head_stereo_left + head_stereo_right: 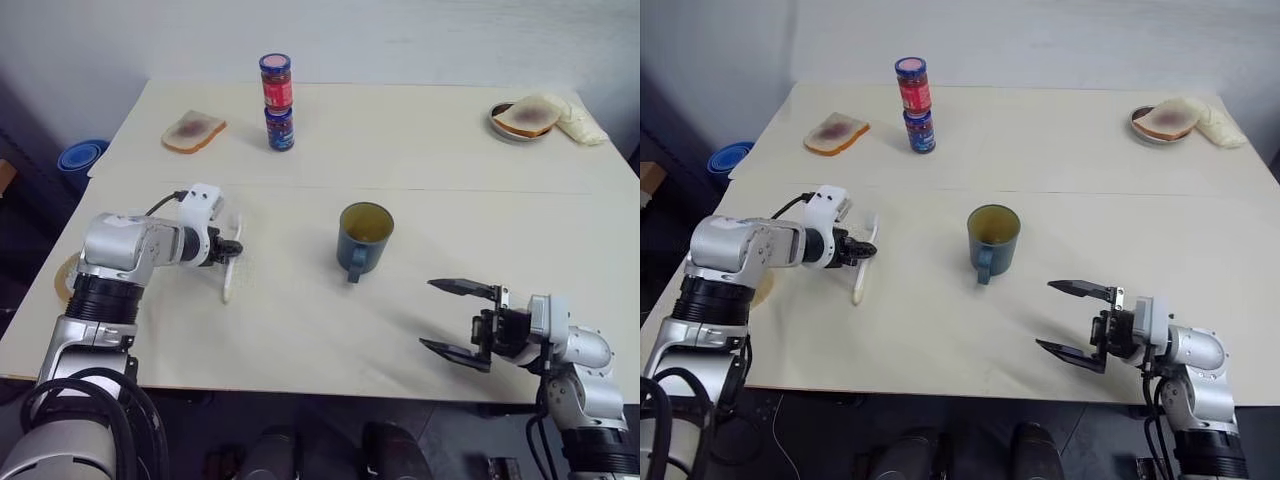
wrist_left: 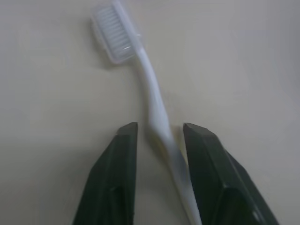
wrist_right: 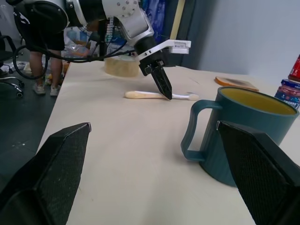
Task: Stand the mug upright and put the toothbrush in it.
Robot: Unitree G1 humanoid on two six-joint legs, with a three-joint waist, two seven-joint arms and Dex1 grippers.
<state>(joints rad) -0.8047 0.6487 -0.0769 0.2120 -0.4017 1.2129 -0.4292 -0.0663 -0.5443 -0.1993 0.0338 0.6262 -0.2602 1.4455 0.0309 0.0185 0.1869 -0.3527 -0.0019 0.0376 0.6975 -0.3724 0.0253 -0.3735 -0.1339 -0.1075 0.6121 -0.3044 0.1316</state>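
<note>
Cream-topped bench [image 1: 420, 330] seen from above, with both arms reaching over its near edge. The mug [image 1: 364, 238] stands upright near the centre of the bench, dark teal outside and yellowish inside, its loop handle turned toward the near edge. The toothbrush [image 2: 150, 93] lies flat on the bench well to the left of the mug, bristled head pointing toward the far side. The left hand [image 1: 232, 249] angles down over the toothbrush, its two black fingers [image 2: 115, 178] set one on each side of the handle; one finger touches the handle and a narrow gap remains on the other side, so the fingers stand partly open around it, and whether they actually pinch it cannot be told. The right hand [image 1: 458, 318] hovers above the near right part of the bench, fingers spread wide and holding nothing, directed toward the mug but apart from it. At the far edge stand two stacked jars [image 1: 277, 102], the red above the blue, with a slice of toast [image 1: 193, 131] to their left; a plate [image 1: 497, 124] carrying another slice sits at the far right corner. A tape roll [image 3: 123, 65] rests near the left edge
</note>
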